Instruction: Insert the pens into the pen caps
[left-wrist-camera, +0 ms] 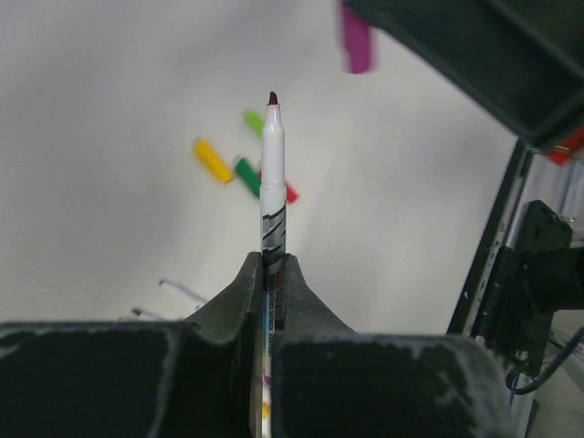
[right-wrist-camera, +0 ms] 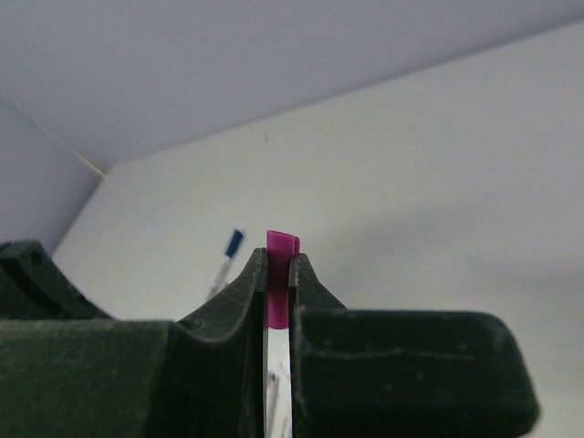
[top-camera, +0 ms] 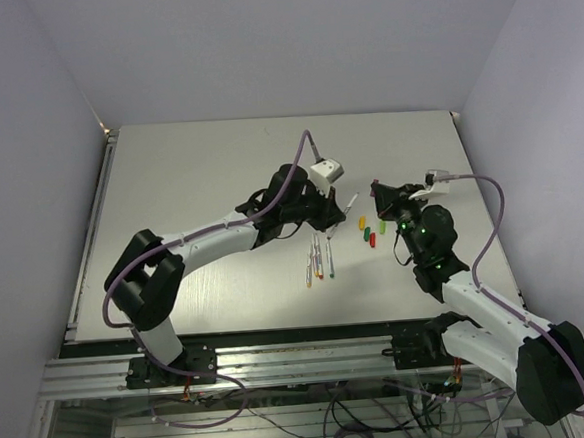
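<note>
My left gripper (left-wrist-camera: 271,260) (top-camera: 339,204) is shut on a white pen (left-wrist-camera: 273,182), which sticks straight out with its dark purple tip bare. Up and to the right of that tip, my right gripper (top-camera: 379,195) (right-wrist-camera: 278,260) is shut on a magenta pen cap (right-wrist-camera: 282,265) (left-wrist-camera: 356,41); cap and tip are apart. On the table below lie a yellow cap (left-wrist-camera: 212,160) (top-camera: 361,221), a light green cap (left-wrist-camera: 253,119), a dark green cap (left-wrist-camera: 246,176) and a red cap (left-wrist-camera: 290,192). Several more pens (top-camera: 320,259) lie side by side nearer the front. A blurred blue-ended pen (right-wrist-camera: 230,248) shows left of the magenta cap.
The white table (top-camera: 199,175) is walled at the back and on both sides. Purple cables (top-camera: 291,169) loop over both arms. The metal frame (top-camera: 281,355) with the arm bases runs along the near edge.
</note>
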Controlling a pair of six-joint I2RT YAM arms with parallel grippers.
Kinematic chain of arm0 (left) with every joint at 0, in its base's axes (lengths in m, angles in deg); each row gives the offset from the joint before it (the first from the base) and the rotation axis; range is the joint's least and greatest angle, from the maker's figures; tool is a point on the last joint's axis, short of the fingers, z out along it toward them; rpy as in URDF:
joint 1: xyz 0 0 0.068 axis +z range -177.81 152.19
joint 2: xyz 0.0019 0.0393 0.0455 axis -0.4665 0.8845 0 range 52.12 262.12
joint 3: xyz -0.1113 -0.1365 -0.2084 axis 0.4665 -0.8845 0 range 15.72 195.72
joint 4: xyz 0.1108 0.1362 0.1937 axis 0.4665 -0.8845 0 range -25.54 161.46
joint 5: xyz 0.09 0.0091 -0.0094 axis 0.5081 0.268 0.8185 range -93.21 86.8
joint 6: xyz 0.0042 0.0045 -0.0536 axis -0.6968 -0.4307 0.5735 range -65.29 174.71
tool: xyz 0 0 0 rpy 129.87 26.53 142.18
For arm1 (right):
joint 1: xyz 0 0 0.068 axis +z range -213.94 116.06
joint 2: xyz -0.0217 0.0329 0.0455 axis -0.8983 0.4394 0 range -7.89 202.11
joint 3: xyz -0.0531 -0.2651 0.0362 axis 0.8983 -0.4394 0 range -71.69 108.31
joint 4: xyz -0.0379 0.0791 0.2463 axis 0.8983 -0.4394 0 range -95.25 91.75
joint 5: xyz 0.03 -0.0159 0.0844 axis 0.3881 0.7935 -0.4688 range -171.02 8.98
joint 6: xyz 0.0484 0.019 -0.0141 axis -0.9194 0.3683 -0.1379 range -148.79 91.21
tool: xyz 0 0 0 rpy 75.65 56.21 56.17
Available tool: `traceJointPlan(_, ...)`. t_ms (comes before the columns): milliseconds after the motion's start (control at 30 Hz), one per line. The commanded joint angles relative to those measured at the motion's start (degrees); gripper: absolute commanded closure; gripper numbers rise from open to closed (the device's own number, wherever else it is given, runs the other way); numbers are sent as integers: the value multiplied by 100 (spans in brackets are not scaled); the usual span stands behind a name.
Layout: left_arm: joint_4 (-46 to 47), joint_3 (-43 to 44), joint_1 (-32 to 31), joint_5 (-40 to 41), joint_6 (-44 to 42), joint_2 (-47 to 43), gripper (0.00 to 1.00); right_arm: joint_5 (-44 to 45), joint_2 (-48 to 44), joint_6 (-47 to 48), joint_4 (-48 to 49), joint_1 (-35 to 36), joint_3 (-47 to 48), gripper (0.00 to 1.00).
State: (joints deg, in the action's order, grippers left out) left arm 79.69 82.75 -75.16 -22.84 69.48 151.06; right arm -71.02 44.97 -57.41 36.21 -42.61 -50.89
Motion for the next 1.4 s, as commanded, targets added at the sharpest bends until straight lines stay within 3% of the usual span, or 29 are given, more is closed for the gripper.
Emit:
traceJointPlan(0, 736, -116, -161, 112, -264, -338, 93, 37, -102, -105, 1470, -22, -148, 100)
traceJointPlan(200, 1488, -454, -187, 45, 1, -554, 93, -39, -80, -126, 2322, -23, -278, 100)
traceJointPlan(800, 1610, -335, -182, -215, 308, -481, 93, -527, 463, -504, 3782, -23, -611, 100)
traceJointPlan(1367, 1670, -382, -187, -311, 297, -507, 93, -669, 805, -478, 3986, -21, -526, 100)
